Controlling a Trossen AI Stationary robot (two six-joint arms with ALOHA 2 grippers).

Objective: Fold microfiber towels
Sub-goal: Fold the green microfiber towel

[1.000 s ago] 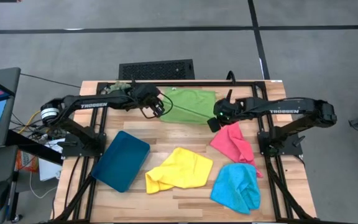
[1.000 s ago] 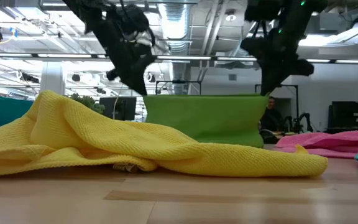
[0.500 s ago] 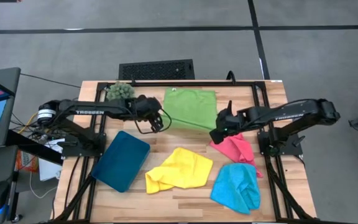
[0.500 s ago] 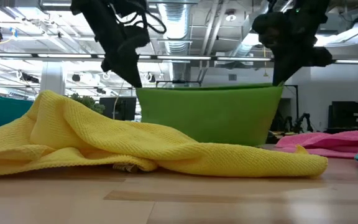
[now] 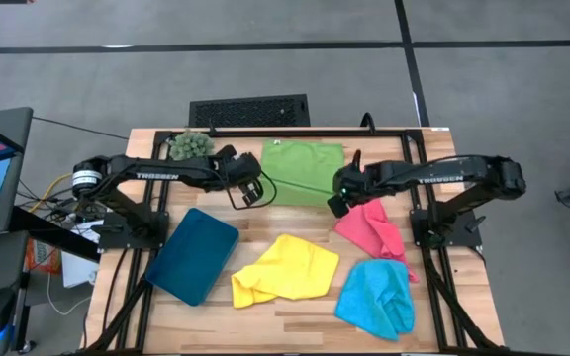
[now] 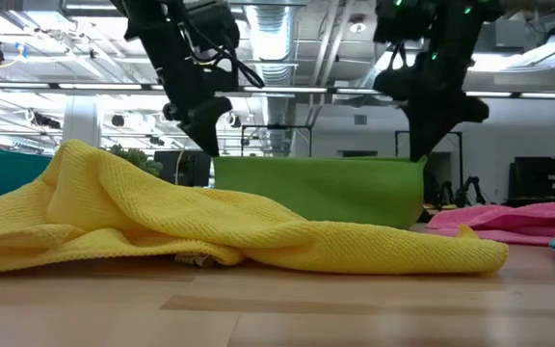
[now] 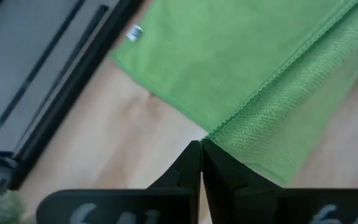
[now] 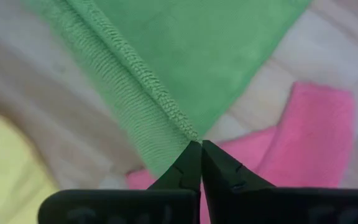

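L gripper (image 5: 256, 190) was clamped shut on the near-left corner of the green towel (image 5: 303, 170); wrist view showed both fingers (image 7: 190, 169) pressed together w/ the stitched hem pinched at the tips. R gripper (image 5: 336, 201) likewise closed on the near-right corner, its fingers (image 8: 191, 167) meeting on the hem.

Between the two grippers the towel's near edge was lifted off the table (image 5: 295, 314) & pulled taut, running left-right. In the low view that edge made a nearly level line w/ the green cloth hanging below it like a curtain, L gripper (image 6: 207, 132) at one end & R gripper (image 6: 415, 145) at the other. The far part lay flat toward the back of the table, a small white tag (image 7: 135, 33) near its far-left corner. Long axis of the held fold ran across the table, side to side.

Pink towel (image 5: 372, 226) lay crumpled just beside & partly under the R gripper, to the right of centre. Yellow towel (image 5: 285, 269) was bunched at front centre, light blue towel (image 5: 376, 297) bunched at front right. Dark teal tray (image 5: 192, 254) sat tilted at front left. Green plant ball (image 5: 191, 145) was at the back left, near the L arm.
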